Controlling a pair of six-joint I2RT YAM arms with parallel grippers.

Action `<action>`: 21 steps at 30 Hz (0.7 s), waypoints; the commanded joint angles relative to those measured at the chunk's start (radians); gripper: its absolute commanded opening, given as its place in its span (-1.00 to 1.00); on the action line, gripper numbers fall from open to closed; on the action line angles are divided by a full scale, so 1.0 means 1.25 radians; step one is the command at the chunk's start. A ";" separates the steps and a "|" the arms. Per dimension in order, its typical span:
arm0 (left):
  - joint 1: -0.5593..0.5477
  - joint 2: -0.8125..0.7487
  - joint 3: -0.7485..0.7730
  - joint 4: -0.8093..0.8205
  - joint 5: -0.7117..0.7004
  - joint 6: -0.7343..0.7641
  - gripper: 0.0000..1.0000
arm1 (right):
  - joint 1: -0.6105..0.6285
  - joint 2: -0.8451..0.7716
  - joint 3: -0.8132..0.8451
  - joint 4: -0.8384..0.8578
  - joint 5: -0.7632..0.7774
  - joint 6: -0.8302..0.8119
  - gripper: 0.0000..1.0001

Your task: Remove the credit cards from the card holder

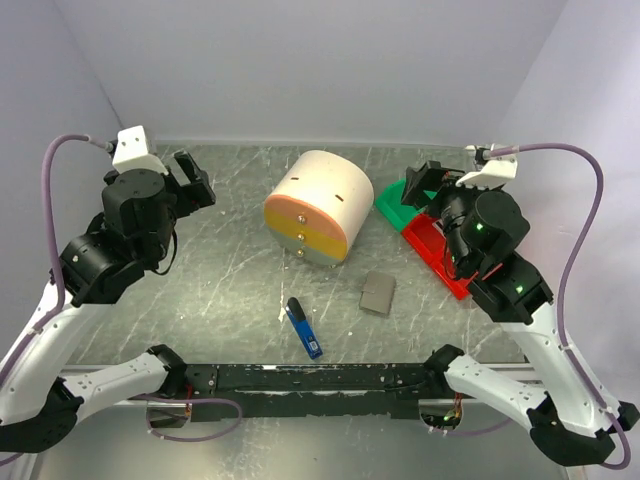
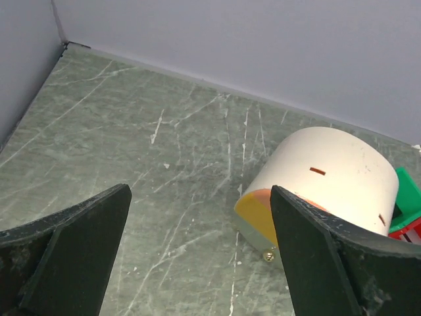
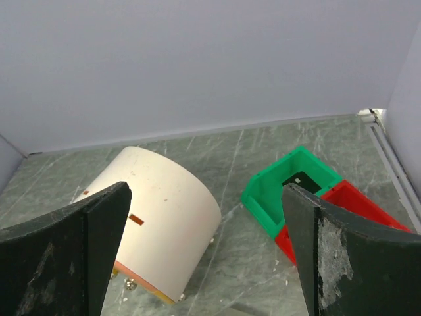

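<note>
On the green marbled table (image 1: 230, 280), a little right of centre and toward the near edge, we see the card holder (image 1: 377, 293) lying flat and folded shut, a small grey-brown rectangle with nothing touching it. With the holder closed, its contents are hidden from us. Just to its left, apart from it, lies a narrow blue-and-black stick-shaped object (image 1: 304, 328), angled across the tabletop.

Behind both, near the middle of the table, a cream cylinder (image 1: 318, 207) rests on its side, its orange-and-yellow end face turned toward the arms. To its right sit a green bin (image 1: 393, 205) and a red bin (image 1: 432, 252), touching each other; the right arm partly covers them in the overhead view. From the right wrist we see a dark flat item inside the green bin, but we cannot tell what it is.

We find the left gripper (image 1: 190, 180) raised over the far-left part of the table, well away from the holder, its fingers spread wide with nothing between them. The right gripper (image 1: 425, 185) hangs above the bins, also well apart from the holder, its fingers likewise spread wide and holding nothing.
</note>
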 commanded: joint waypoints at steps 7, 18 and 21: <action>0.127 -0.007 -0.109 0.012 0.231 0.020 0.95 | -0.164 -0.017 -0.129 -0.027 -0.232 0.096 1.00; 0.236 -0.042 -0.303 0.045 0.453 -0.008 0.99 | -0.288 0.086 -0.345 0.053 -0.638 0.303 0.97; 0.251 -0.059 -0.338 0.048 0.502 -0.017 0.99 | -0.295 0.127 -0.375 0.075 -0.716 0.351 0.97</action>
